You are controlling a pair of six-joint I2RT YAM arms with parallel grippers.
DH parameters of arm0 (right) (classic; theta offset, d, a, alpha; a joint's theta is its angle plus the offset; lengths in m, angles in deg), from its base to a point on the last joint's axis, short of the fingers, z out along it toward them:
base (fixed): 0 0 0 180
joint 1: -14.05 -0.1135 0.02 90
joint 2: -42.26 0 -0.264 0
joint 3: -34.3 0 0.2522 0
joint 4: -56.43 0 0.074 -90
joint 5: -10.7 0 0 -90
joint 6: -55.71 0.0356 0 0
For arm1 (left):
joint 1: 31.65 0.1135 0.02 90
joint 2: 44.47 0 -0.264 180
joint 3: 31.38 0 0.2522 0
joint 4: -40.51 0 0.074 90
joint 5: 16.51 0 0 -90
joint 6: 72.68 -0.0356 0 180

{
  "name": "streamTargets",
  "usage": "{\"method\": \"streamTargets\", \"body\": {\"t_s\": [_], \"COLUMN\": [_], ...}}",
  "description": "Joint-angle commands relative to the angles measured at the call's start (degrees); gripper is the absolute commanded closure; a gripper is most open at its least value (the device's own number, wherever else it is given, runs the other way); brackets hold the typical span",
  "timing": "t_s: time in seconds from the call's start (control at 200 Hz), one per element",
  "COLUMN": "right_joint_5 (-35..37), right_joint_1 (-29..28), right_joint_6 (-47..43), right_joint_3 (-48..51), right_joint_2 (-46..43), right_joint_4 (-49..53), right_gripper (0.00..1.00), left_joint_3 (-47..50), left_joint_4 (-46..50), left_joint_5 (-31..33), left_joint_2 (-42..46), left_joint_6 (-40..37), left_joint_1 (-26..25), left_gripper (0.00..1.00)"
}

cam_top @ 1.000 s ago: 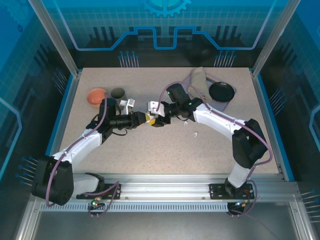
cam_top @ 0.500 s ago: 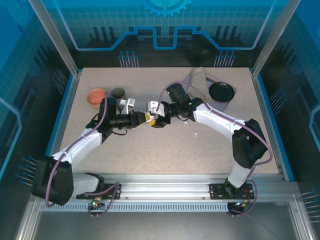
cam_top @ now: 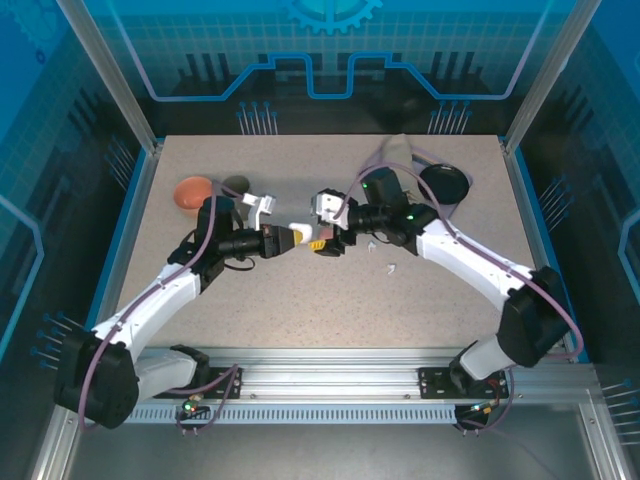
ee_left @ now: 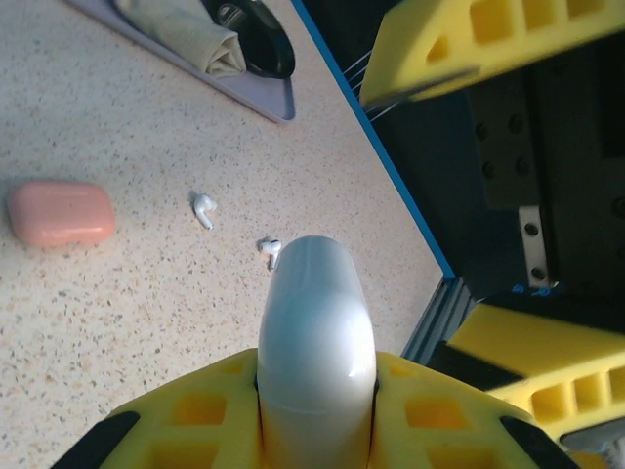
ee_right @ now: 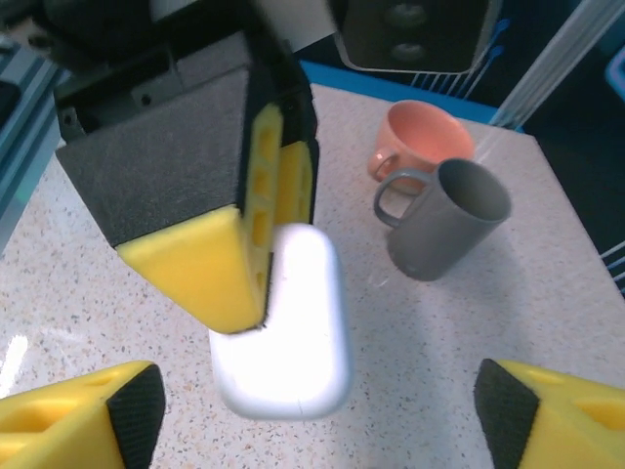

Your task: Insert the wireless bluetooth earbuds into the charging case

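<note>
Left fingers point(ee_left: 220, 415) clamp the white charging case point(ee_left: 314, 332); right fingers point(ee_right: 73, 415) gape wide and empty beside it, over the tabletop point(ee_left: 117, 313).

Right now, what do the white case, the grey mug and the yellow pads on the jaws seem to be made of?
White case: likely hard glossy plastic, by its sharp highlights. Grey mug: probably matte glazed ceramic, dull and even. Yellow pads: seemingly soft foam or rubber, with moulded open cells.
</note>
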Motion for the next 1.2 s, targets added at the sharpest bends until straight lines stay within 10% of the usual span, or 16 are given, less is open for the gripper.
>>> {"method": "streamTargets", "body": {"t_s": [0.0, 0.685, 1.196], "right_joint_5": [-0.5, 5.8, 15.4], "right_joint_1": [1.7, 5.4, -8.1], "right_joint_6": [2.3, 13.3, -4.6], "right_joint_3": [3.7, 22.3, 16.1], "right_joint_2": [-6.0, -37.5, -30.9], "right_joint_4": [-3.6, -12.0, -2.2], "right_gripper": [0.01, 0.0, 0.1], "left_joint_3": [-1.7, -0.1, -1.7], "left_joint_4": [-0.5, -4.9, -2.1], "left_joint_5": [1.4, 5.7, 6.6], "left_joint_2": [2.8, 11.7, 10.3], "left_joint_6": [-9.0, -41.5, -48.4], "left_joint_1": [-1.8, -12.0, -15.1], "left_gripper": [0.98, 1.0, 1.0]}}
